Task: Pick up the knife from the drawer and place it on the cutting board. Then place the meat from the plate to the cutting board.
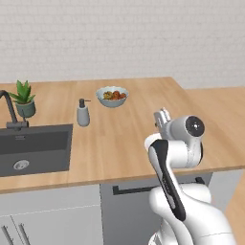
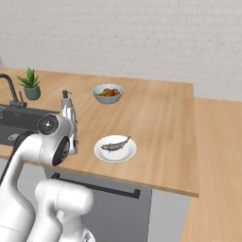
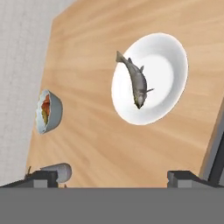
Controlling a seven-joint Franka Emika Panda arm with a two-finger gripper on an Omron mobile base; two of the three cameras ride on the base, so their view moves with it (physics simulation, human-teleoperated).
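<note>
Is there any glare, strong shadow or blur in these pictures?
Right base view: even light, a faint shadow around the plate, no glare. Hand view: the fish is sharp, with little shadow. Left base view: slightly soft, and the bowl looks coarse.

Grey bowl (image 1: 112, 96) of red-brown food on wooden counter (image 1: 129, 129), soap dispenser (image 1: 83, 113), dark sink (image 1: 33, 148), potted plant (image 1: 24, 98)

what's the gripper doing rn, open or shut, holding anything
Gripper: open, jaws wide apart and nothing between them; it hangs over the counter with the plate and the meat ahead of it.
</note>
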